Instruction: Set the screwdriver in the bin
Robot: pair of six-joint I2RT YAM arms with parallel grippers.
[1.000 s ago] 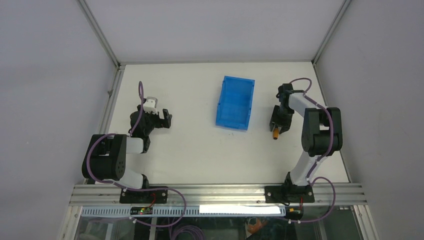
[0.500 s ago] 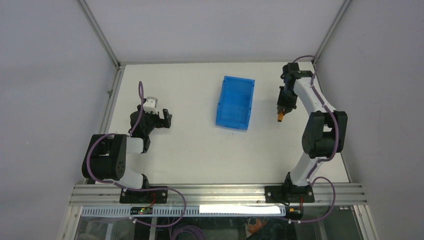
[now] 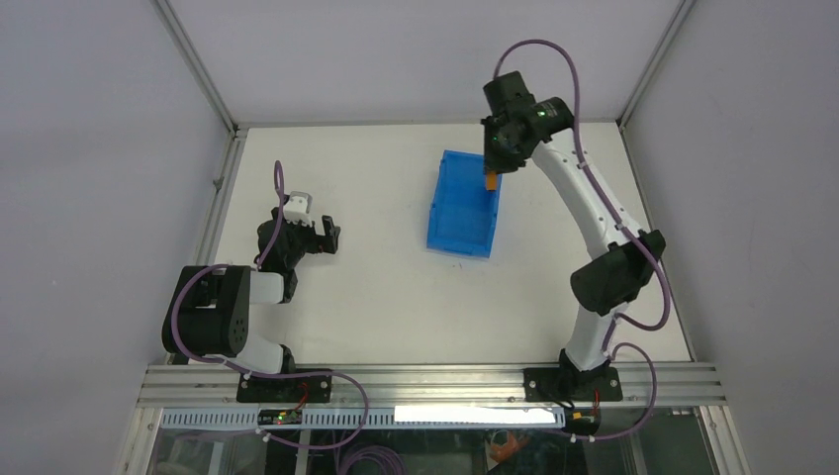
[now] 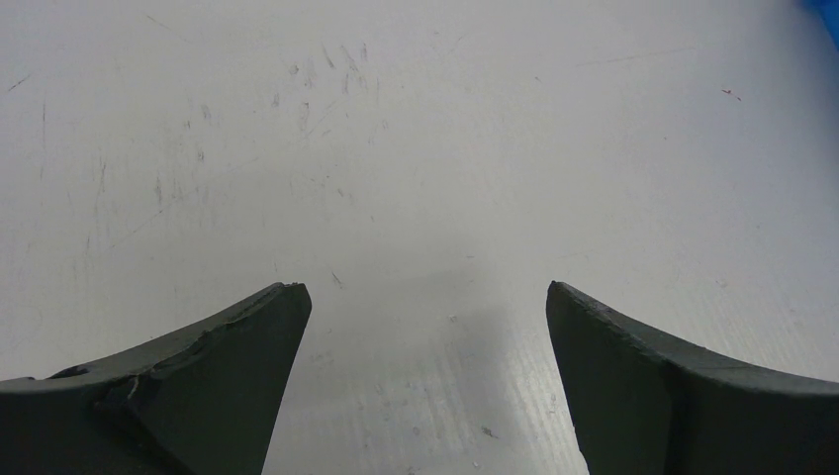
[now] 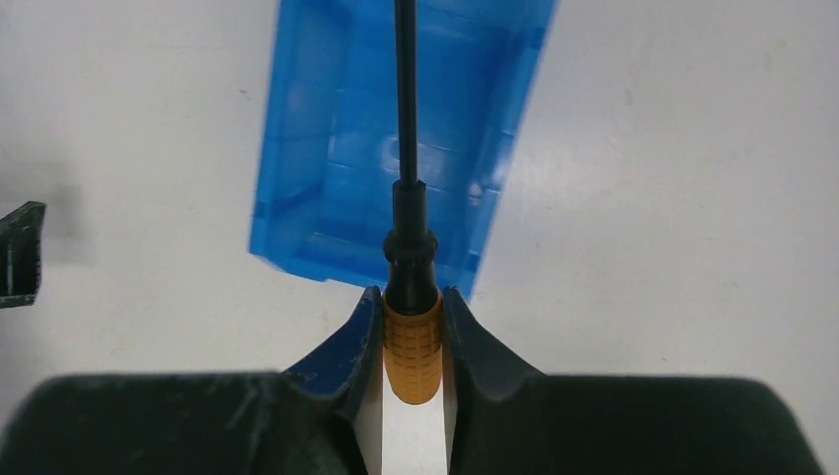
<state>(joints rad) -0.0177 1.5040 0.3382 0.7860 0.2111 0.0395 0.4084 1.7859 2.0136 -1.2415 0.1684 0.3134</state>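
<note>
The translucent blue bin (image 3: 465, 204) stands open-topped on the white table, back centre; it also shows in the right wrist view (image 5: 326, 168). My right gripper (image 3: 492, 166) hangs high over the bin's far right end, shut on the screwdriver (image 3: 490, 181). In the right wrist view the gripper (image 5: 413, 307) has both fingers pressed on the orange handle (image 5: 413, 346), and the black shaft (image 5: 404, 89) points out over the bin's inside. My left gripper (image 3: 329, 237) rests low at the left of the table, open and empty; in its wrist view (image 4: 425, 297) only bare table lies between the fingers.
Metal frame posts and grey walls close in the table at the back and sides. A dark part of the left arm (image 5: 20, 252) shows at the left edge of the right wrist view. The aluminium rail with both arm bases (image 3: 425, 381) runs along the near edge.
My right arm has risen from the table right of the bin, carrying the screwdriver up, back and left to above the bin's far end. The left arm has not moved.
</note>
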